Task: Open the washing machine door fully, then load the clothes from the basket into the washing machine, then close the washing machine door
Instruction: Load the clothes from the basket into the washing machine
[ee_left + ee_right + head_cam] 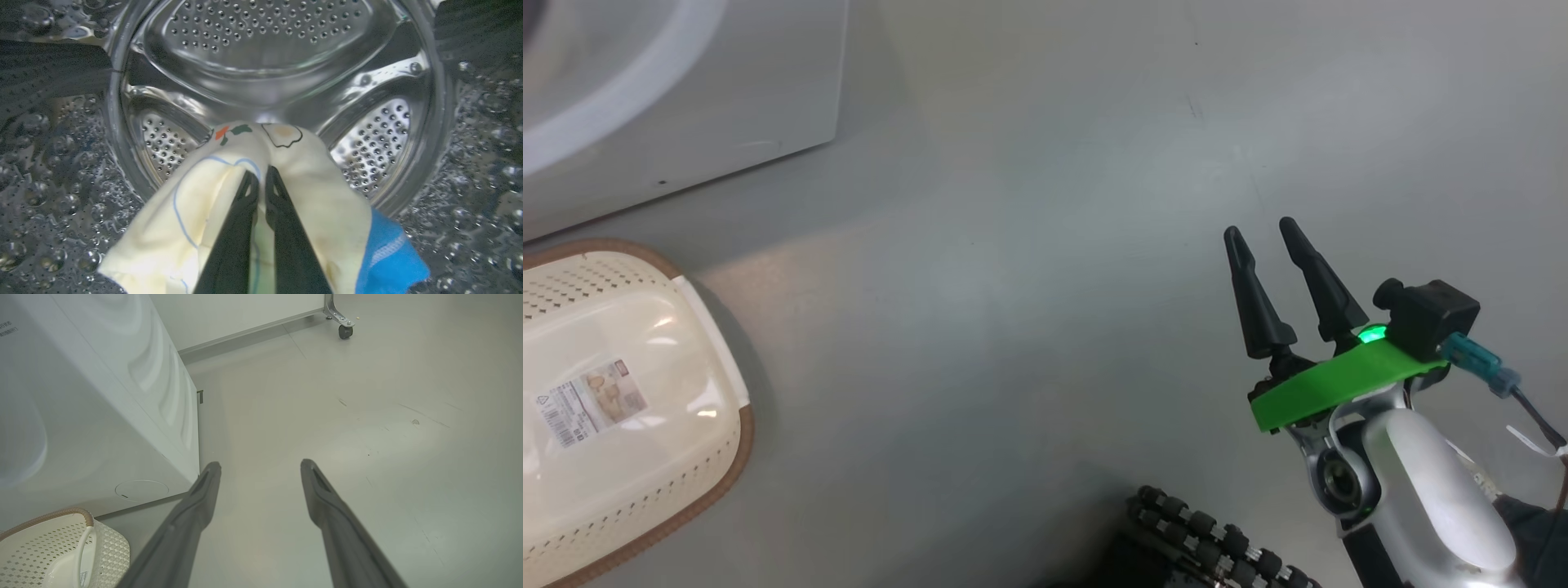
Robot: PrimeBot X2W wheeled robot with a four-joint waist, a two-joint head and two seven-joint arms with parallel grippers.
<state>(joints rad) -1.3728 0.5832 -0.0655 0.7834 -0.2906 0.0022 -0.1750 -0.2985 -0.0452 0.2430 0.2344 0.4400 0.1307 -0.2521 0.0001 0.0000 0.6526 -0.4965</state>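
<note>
Left hand [261, 174] pinched shut on the clothes [192, 204], yellow and blue folds draping past both fingers; steel drum [265, 49] just ahead; cloth looks light, limp; a mid-bunch pinch suits it; right hand [1260, 230] spread wide, empty; basket [715, 465] off to its left.

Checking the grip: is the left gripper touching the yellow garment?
Touching. The left wrist view shows the left gripper shut on the yellow garment, cloth between its fingers.

basket [686, 490]: on floor [1054, 245], just before washing machine [686, 106]
right gripper [1259, 228]: over floor, right of basket, well apart
left gripper [257, 173]: inside drum [261, 41]
clothes [196, 204]: around left gripper fingers, in drum
</note>
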